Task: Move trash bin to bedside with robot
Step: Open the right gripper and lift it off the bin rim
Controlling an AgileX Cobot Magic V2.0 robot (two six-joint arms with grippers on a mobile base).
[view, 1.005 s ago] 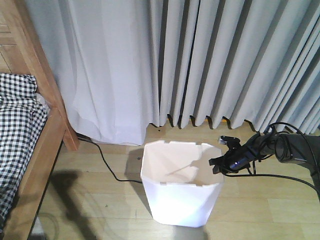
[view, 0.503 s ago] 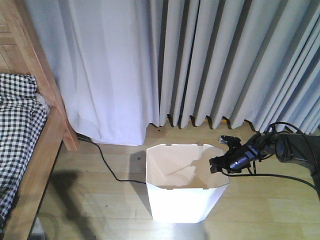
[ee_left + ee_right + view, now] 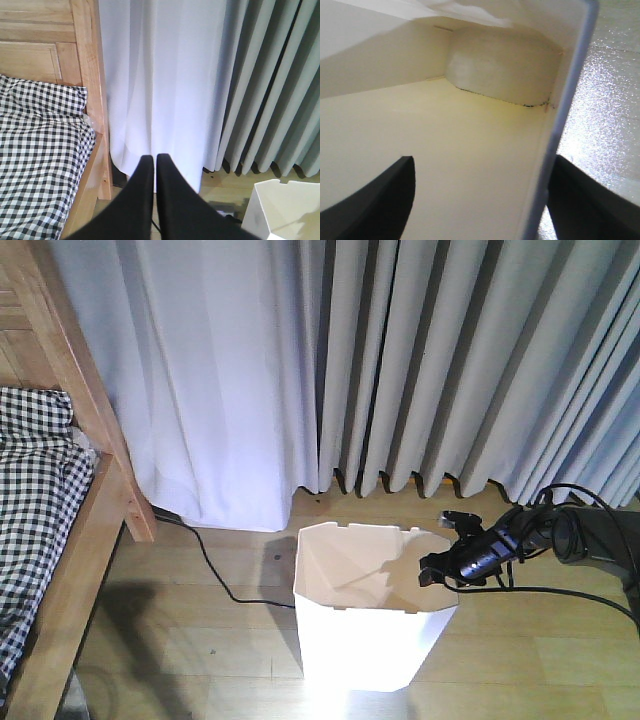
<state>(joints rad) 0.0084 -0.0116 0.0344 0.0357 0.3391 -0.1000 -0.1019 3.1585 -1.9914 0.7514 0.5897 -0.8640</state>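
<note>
The white trash bin stands on the wooden floor in front of the curtain, to the right of the bedside. The bedside is a light-brown bed frame with checked bedding. My right gripper is at the bin's right rim. In the right wrist view the right gripper is open and straddles the bin wall, one finger inside the cream interior, the other outside. My left gripper is shut on nothing, held above the floor between the bed frame and the bin.
Pale grey curtains hang along the back down to the floor. A black cable runs across the floor from under the curtain near the bed post towards the bin. Black cables trail from the right arm.
The bin has shifted a little to the right and turned slightly. The right gripper has stayed at its right rim.
</note>
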